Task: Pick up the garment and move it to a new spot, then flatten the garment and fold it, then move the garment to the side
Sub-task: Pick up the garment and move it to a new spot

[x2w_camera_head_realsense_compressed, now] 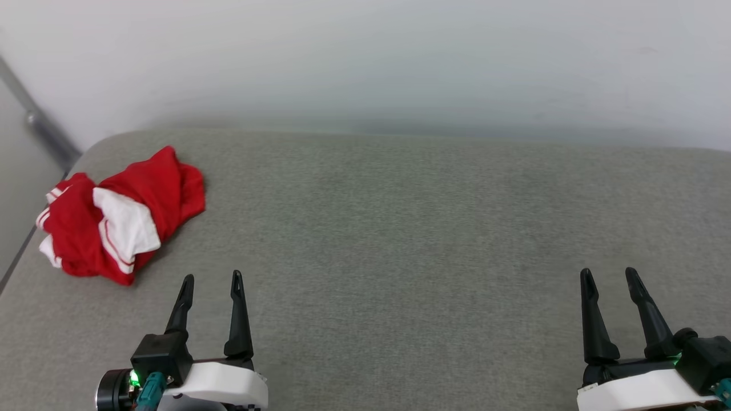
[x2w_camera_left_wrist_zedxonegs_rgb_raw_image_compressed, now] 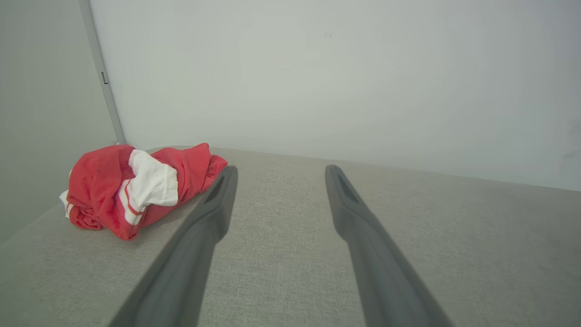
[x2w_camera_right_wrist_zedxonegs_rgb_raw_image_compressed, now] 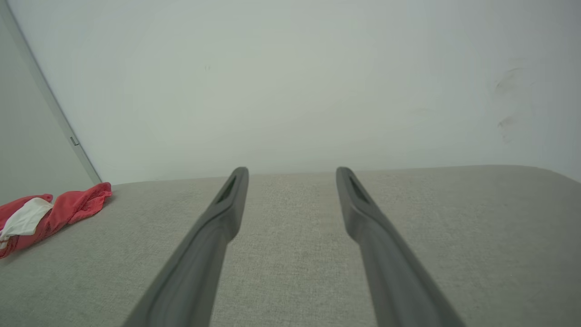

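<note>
The garment is a crumpled red heap with white sleeve patches and striped trim, lying at the far left of the grey padded surface. In the left wrist view the garment sits just left of my left fingertip; in the right wrist view the garment lies at the left edge. My left gripper stands open at the lower left, a short way in front and right of the heap, holding nothing. Far across at the lower right, my right gripper is open too and holds nothing. Both grippers show open in their wrist views, left gripper and right gripper.
The grey padded surface stretches wide between and beyond the grippers. A pale wall rises right behind it. A grey strip runs down the corner at the left, next to the surface's left edge.
</note>
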